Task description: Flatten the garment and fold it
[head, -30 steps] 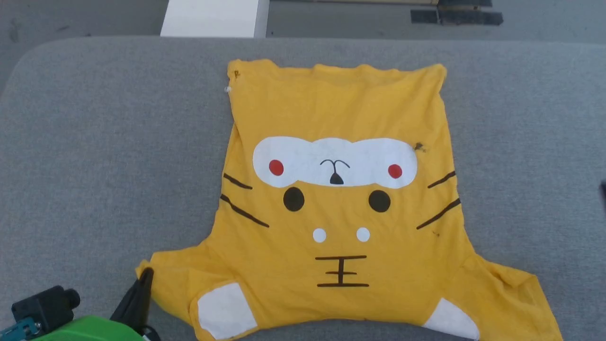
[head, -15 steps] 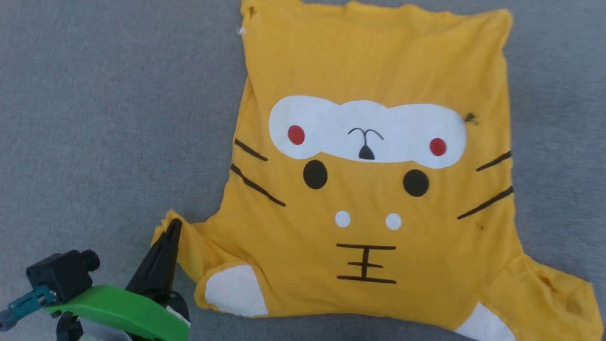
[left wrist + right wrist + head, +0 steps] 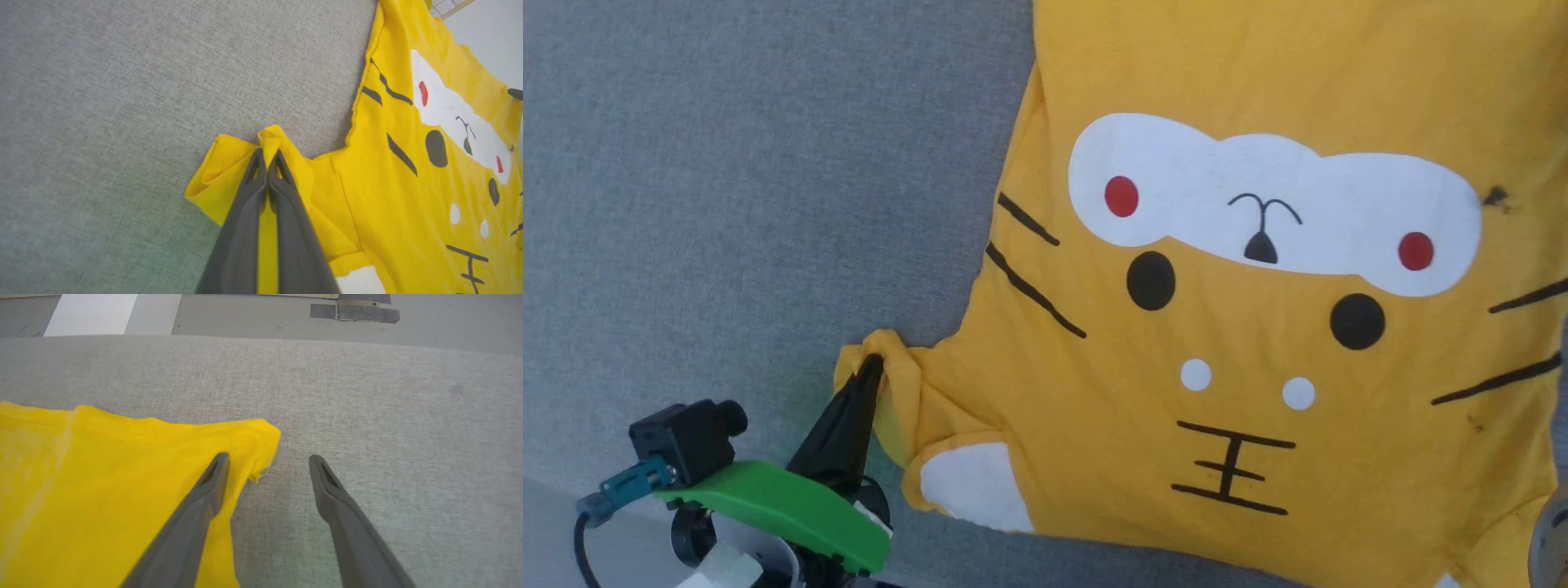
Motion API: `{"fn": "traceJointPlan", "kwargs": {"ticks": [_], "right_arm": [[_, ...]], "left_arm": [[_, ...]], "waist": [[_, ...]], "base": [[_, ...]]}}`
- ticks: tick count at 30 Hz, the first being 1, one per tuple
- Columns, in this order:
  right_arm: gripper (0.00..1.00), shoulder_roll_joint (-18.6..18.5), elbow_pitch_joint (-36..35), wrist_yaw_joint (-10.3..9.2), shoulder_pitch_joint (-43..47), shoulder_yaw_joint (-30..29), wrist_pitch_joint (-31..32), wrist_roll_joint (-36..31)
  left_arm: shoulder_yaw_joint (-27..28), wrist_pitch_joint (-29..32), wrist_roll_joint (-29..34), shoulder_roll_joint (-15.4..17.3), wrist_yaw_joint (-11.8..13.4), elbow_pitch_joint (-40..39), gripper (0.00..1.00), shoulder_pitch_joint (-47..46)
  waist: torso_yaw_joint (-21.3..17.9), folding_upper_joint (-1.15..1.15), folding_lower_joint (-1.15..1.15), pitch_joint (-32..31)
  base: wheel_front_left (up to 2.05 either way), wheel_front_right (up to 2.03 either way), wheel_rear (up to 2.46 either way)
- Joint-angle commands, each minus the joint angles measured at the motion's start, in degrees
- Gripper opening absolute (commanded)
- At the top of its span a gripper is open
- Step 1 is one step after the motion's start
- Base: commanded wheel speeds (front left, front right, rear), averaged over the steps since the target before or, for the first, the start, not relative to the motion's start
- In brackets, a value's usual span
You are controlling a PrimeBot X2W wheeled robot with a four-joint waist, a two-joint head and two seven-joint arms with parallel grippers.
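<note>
Yellow cartoon-face cotton T-shirt (image 3: 1258, 327) lies spread on the grey fabric counter (image 3: 727, 163); left gripper (image 3: 267, 154) pinches its bunched-up sleeve between its fingers, right gripper (image 3: 268, 458) hangs over a corner, fingers spread.

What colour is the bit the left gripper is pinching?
Plain bright yellow garment sleeve, in the left gripper. Left wrist view shows it best.

1. We see bright, even, diffuse light in all three views, and colours read clearly.
2. Shadows are soft: a thin dark one runs along the garment (image 3: 1258, 351) at its left edge on the grey surface (image 3: 727, 204).
3. A green cast tints the surface near the left gripper (image 3: 268, 157).
4. In the right wrist view the fingers (image 3: 204, 506) look slightly soft towards the bottom edge.
</note>
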Motion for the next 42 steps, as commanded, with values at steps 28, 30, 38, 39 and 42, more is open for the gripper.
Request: {"fn": "traceJointPlan", "kwargs": {"ticks": [28,30,38,39,42], "right_arm": [[0.0,2.6,-17.6,-0.09,35.0,-11.5,-6.4,15.8],[0.0,5.2,-20.9,-0.09,42.7,-13.6,-6.6,17.6],[0.0,8.3,-20.2,-0.09,65.8,-12.9,-12.3,28.0],[0.0,8.3,-19.0,-0.09,66.5,-12.1,-13.6,29.0],[0.0,8.3,-17.7,-0.09,66.5,-10.0,-17.3,28.6]], "left_arm": [[2.2,-1.1,1.8,1.4,1.7,0.9,0.0,1.5],[2.5,-1.4,1.5,1.1,1.9,0.7,0.0,2.0],[3.7,-3.1,0.8,0.8,2.0,0.7,0.0,5.4],[3.8,-3.3,0.8,0.8,2.0,0.9,0.0,5.6],[3.8,-3.6,1.2,1.1,2.0,1.5,0.0,5.8]], "waist": [[-10.4,0.0,0.0,-13.3],[-11.3,0.0,0.0,-14.1],[-14.6,0.0,0.0,-16.4],[-15.0,0.0,0.0,-16.7],[-15.5,0.0,0.0,-17.4]], "base": [[0.0,0.0,0.0],[0.0,0.0,0.0],[0.0,0.0,0.0],[0.0,0.0,0.0],[0.0,0.0,0.0]]}}
